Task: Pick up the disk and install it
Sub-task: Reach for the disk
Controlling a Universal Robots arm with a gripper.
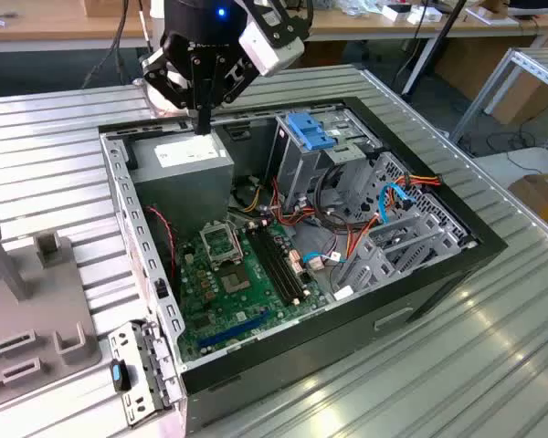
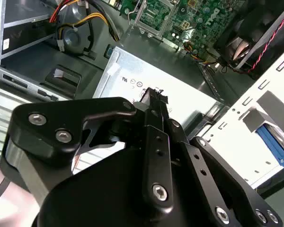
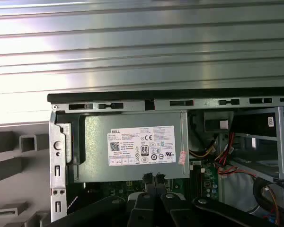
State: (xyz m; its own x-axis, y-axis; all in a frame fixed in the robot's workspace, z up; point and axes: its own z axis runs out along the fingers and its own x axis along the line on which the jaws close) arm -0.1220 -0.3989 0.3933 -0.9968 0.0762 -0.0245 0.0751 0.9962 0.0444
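Our gripper point(image 3: 154, 176) hangs clenched and empty over the power supply point(image 3: 132, 142). We judge the disk point(image 2: 277, 144) to be the blue-railed piece beyond the case wall point(image 2: 270, 87). It looks stiff, dense and shock-sensitive, best pinched across its 2 rails.

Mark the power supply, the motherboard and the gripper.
power supply point(image 3: 141, 145), first wrist view, on its white label.
motherboard point(image 1: 212, 299), exterior view, on the green board near its middle.
gripper point(image 1: 203, 128), exterior view, between the tips of its fingers.
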